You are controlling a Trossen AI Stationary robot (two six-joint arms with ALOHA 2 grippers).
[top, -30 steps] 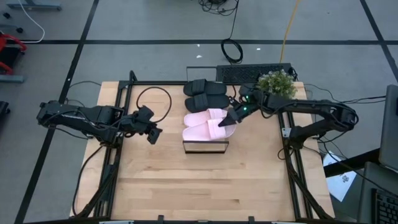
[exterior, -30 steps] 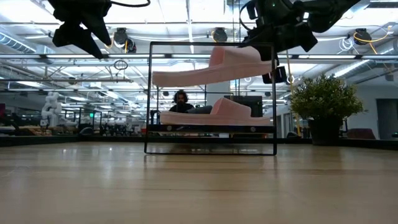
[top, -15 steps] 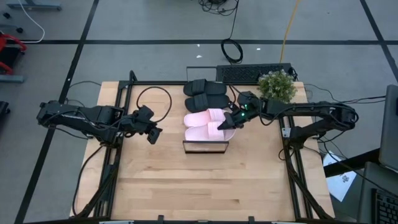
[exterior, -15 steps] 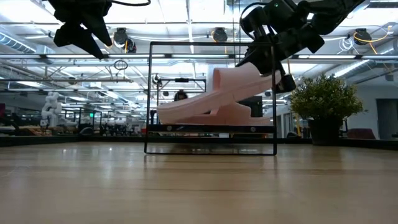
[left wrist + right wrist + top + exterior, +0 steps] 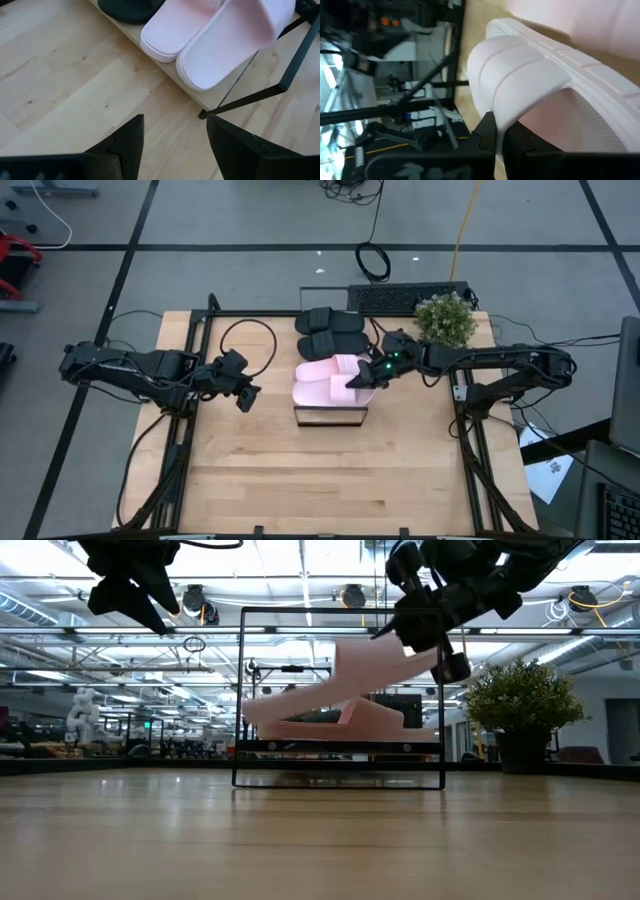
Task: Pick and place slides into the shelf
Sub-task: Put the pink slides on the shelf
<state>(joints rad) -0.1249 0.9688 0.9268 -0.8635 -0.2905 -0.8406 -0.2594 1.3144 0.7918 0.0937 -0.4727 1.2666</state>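
You see the right gripper [image 5: 358, 377] closed on the strap of one pink slide [image 5: 325, 391], which is tilted, its heel end low over the shelf [image 5: 330, 416], beside the other pink slide [image 5: 330, 367]. The black slides [image 5: 330, 332] lie beyond on the shelf. The left gripper [image 5: 245, 395] hangs open, well apart from the shelf.
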